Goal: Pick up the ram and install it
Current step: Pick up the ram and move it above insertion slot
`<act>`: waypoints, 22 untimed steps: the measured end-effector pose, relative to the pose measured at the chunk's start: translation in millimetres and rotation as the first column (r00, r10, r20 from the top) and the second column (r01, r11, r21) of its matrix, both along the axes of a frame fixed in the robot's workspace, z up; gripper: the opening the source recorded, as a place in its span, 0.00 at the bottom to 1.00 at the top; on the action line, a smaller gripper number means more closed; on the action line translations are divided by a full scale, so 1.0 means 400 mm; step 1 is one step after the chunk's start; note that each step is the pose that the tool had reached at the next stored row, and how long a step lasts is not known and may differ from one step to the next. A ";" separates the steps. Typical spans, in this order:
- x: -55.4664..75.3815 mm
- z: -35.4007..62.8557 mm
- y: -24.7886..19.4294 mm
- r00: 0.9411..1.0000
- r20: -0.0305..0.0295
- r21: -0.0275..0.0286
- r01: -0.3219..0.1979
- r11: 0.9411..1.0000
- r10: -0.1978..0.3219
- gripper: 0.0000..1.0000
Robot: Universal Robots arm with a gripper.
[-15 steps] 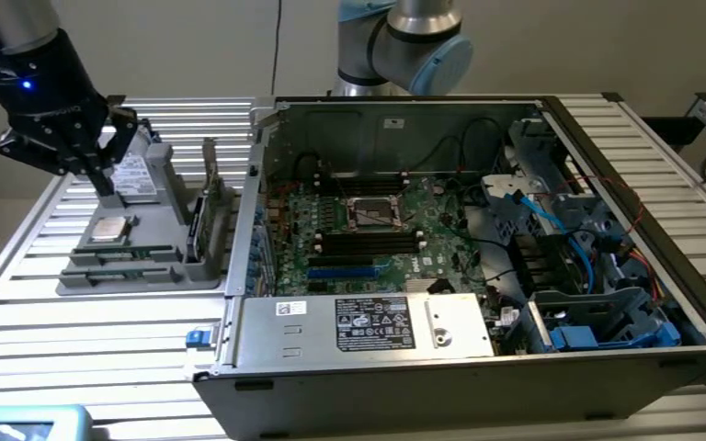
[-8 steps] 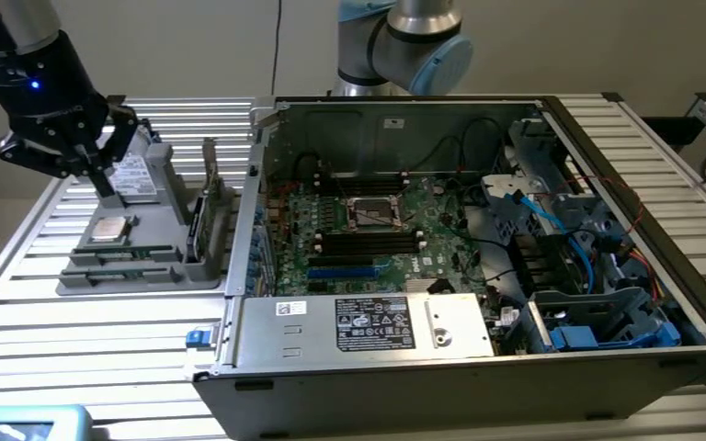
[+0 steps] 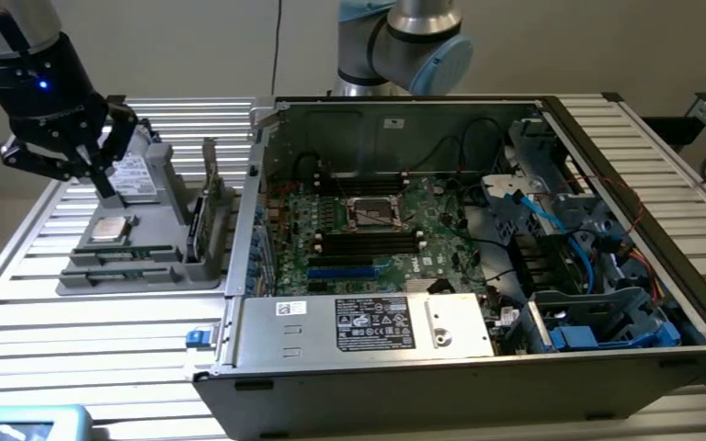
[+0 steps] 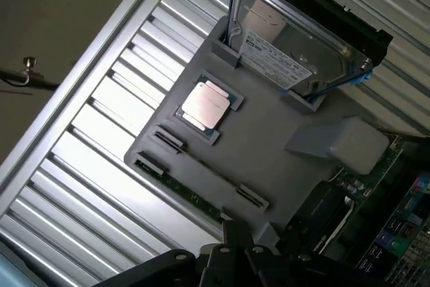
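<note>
The ram point(image 4: 187, 193) is a thin green stick lying in the outermost slot of a grey parts tray point(image 4: 269, 146), near the tray's edge. In the exterior view the ram point(image 3: 126, 273) lies along the tray's point(image 3: 199, 266) front. My gripper point(image 3: 106, 191) hangs above the front of the tray, near the ram's end, with its black fingers shut and nothing in them. In the wrist view my gripper point(image 4: 232, 253) shows as dark fingertips just past the ram's end.
The tray also carries a square silver processor point(image 4: 207, 104), a hard drive point(image 4: 295, 38) and an upright green expansion card point(image 3: 212, 216). An open computer case point(image 3: 366, 335) lies to the exterior view's right, with black memory slots point(image 3: 370, 241) on its motherboard. Slatted aluminium table point(image 3: 71, 322) underneath.
</note>
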State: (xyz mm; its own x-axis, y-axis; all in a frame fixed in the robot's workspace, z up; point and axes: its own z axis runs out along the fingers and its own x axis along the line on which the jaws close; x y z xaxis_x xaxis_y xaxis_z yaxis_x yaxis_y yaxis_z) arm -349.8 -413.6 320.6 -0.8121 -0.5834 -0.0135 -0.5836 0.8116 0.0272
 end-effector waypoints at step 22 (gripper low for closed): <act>0.000 -0.010 0.000 0.921 0.000 0.000 -0.389 0.921 0.389 0.11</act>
